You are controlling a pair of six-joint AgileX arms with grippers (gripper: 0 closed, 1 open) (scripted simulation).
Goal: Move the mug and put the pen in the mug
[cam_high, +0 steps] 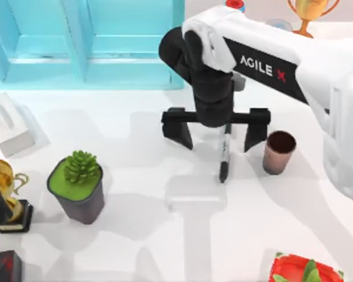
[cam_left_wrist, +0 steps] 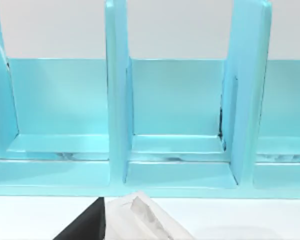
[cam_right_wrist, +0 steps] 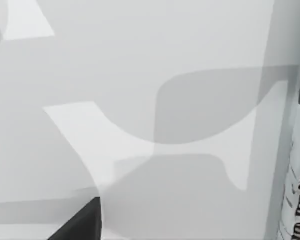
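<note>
The pen (cam_high: 224,154), black with a pale labelled barrel, lies on the white table pointing toward the front edge. My right gripper (cam_high: 216,138) hovers over its upper end, open, with one black finger on each side of the pen and a wide gap to both. The right wrist view catches the pen's labelled barrel (cam_right_wrist: 299,195) and one fingertip (cam_right_wrist: 82,222). The copper-brown mug (cam_high: 279,151) stands upright just right of the right-hand finger. My left arm is parked at the table's left; one of its fingers (cam_left_wrist: 85,229) shows in the left wrist view, facing the blue shelf.
A blue shelf (cam_high: 88,41) lines the back left, with a white tissue box (cam_high: 9,123) in front of it. A potted succulent (cam_high: 76,188) and a gold trophy (cam_high: 9,191) stand front left. Another trophy (cam_high: 309,12) is at the back right, and a red item (cam_high: 303,270) at the front right.
</note>
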